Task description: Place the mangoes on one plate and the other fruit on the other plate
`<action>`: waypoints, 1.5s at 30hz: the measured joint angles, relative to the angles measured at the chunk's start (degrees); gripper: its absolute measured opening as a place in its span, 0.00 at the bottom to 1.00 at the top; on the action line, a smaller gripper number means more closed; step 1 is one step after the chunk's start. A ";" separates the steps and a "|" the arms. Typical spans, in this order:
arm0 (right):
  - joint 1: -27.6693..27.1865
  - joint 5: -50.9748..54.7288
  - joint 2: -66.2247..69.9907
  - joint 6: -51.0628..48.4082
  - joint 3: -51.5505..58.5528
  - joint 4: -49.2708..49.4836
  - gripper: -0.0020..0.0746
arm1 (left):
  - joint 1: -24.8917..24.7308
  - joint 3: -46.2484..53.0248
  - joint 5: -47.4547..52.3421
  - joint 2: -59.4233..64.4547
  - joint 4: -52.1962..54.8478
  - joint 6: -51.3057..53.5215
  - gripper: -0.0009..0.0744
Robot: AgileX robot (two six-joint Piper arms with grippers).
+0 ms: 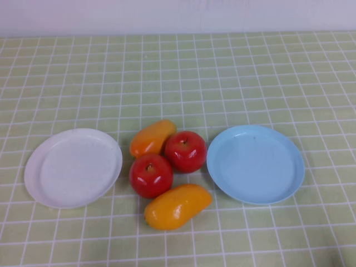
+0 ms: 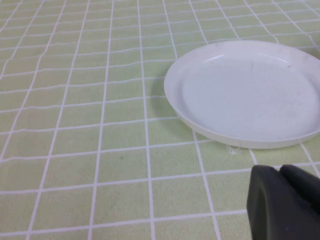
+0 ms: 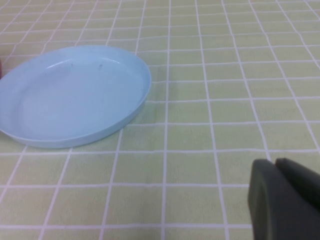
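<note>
Two orange-yellow mangoes lie on the cloth between the plates: one mango (image 1: 152, 137) at the back, the other mango (image 1: 177, 206) nearer the front. Two red apples sit between them, one apple (image 1: 185, 151) on the right and one apple (image 1: 151, 175) on the left, all four touching in a cluster. The white plate (image 1: 73, 167) (image 2: 248, 92) lies empty on the left, the light blue plate (image 1: 255, 163) (image 3: 73, 93) empty on the right. My left gripper (image 2: 278, 170) is shut, low over the cloth near the white plate. My right gripper (image 3: 275, 164) is shut, near the blue plate. Neither arm shows in the high view.
A green cloth with a white grid (image 1: 222, 78) covers the whole table. A pale wall (image 1: 178, 14) runs along the far edge.
</note>
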 joint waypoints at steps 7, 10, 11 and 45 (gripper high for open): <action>0.00 0.00 0.00 0.00 0.00 0.00 0.01 | 0.00 0.00 0.00 0.00 0.00 0.00 0.01; 0.00 0.00 0.00 0.00 0.00 0.00 0.01 | 0.00 0.00 0.00 0.00 0.00 0.00 0.01; 0.00 0.00 0.00 0.00 0.00 0.00 0.01 | 0.00 0.00 0.00 0.00 0.00 0.00 0.01; 0.00 0.00 0.00 0.00 0.00 0.00 0.01 | 0.00 0.00 -3.82 0.00 -19.46 -2.44 0.01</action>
